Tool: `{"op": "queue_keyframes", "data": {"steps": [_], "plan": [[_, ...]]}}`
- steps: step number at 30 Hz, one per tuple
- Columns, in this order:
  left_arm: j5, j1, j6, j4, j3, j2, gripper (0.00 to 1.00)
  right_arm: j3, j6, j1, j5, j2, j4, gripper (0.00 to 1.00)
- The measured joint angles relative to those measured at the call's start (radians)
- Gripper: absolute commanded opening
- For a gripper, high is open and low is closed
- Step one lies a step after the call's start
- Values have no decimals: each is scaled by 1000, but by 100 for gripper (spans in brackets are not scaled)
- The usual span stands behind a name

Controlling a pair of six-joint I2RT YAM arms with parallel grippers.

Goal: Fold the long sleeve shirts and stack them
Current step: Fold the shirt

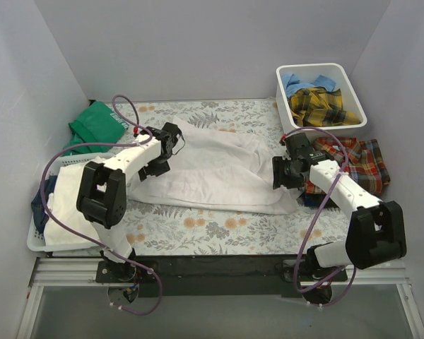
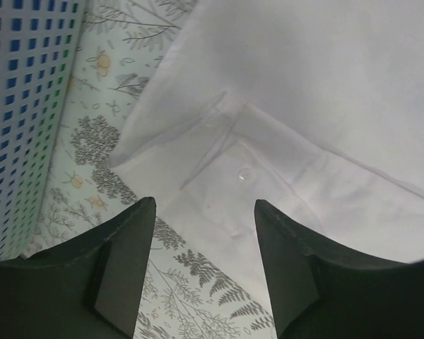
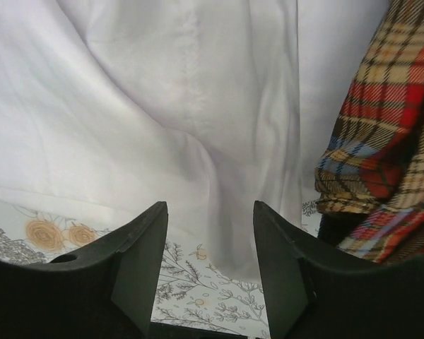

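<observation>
The large white shirt (image 1: 212, 173) lies spread across the middle of the table. My left gripper (image 1: 157, 168) is open at its left edge, above the cuff and button (image 2: 244, 174). My right gripper (image 1: 281, 175) is open at its right edge, above the hem (image 3: 254, 212). The red-orange-navy plaid shirt (image 1: 353, 164) lies at the right, also in the right wrist view (image 3: 381, 141). The yellow-dark plaid shirt (image 1: 324, 106) and the light blue shirt (image 1: 300, 83) sit in the white bin (image 1: 359, 120). Both grippers hold nothing.
A green cloth (image 1: 95, 123) lies at the back left. A white mesh basket (image 1: 39, 244) with white and dark cloth stands at the left; its wall shows in the left wrist view (image 2: 21, 106). The floral table cover (image 1: 212, 229) lies under everything.
</observation>
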Motion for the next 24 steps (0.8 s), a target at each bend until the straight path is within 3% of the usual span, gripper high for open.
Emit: {"op": "queue_keyframes", "data": {"steps": [10, 15, 24], "plan": [[227, -90, 141, 173, 37, -11, 56, 163, -6, 25, -25, 27, 20, 58], [307, -148, 124, 222, 27, 47, 58, 184, -9, 111, -79, 156, 39, 58], [320, -134, 25, 200, -66, 93, 61, 105, -11, 154, -171, 251, 69, 56]]}}
